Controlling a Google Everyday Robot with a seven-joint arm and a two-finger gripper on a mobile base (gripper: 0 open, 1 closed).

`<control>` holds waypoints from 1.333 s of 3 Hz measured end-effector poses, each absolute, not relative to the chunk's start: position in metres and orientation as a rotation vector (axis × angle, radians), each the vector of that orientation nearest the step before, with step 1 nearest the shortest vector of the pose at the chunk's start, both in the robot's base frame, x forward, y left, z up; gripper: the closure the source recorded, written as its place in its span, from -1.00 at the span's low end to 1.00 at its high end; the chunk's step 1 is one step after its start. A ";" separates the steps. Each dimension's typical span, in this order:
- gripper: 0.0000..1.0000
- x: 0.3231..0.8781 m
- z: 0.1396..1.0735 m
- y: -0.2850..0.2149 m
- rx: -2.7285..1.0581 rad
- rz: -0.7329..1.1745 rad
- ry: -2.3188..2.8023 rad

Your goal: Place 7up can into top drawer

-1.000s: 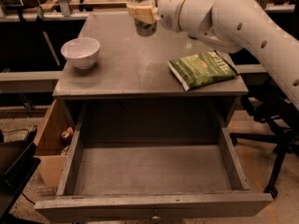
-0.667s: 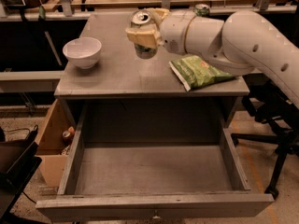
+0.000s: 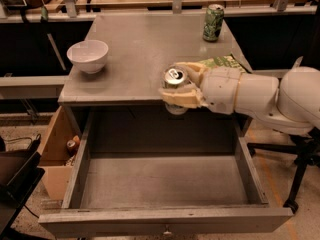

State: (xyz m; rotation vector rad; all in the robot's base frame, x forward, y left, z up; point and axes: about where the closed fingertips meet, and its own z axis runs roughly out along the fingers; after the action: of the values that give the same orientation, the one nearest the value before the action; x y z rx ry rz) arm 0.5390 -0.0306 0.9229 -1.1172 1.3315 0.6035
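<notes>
The 7up can [image 3: 174, 76] sits upright in the pincer [image 3: 171, 83], silver top facing up, its lower body showing below the fingers [image 3: 181, 99]. The pincer is closed on the can, one pale finger on each side of it, so the grip looks sound.

A second ago the can hung over the back of the counter [image 3: 140, 44]. Now it has been carried forward and lower, to the counter's front edge, and its base hangs just past that edge, above the rear of the top drawer [image 3: 76, 179]. The transport is mostly done. The can is not yet inside.

The drawer is pulled fully out and its grey floor shows nothing in it, with the small knob [image 3: 166, 230] on the front panel nearest the camera. By my reading, what remains is a short move forward and down into the cavity, then a release. The counter lip close behind the can is the one thing likely to catch it on the way down.

With the arm swung forward, a darker green can [image 3: 213, 22] shows at the counter's back right, well apart from the work. A green snack bag [image 3: 226, 62] lies just behind the wrist, and a white bowl [image 3: 88, 55] stands at the left. A cardboard box [image 3: 54, 149] sits on the floor beside the drawer.
</notes>
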 end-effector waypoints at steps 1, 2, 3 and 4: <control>1.00 0.516 0.885 -0.054 -1.153 0.687 1.339; 1.00 0.523 0.852 -0.057 -1.210 0.809 1.316; 1.00 0.522 0.852 -0.047 -1.233 0.841 1.295; 1.00 0.522 0.851 -0.046 -1.233 0.842 1.295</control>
State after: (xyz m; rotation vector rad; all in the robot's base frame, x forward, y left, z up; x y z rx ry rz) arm 0.5216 -0.0465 0.8514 -1.2333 1.2952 0.8418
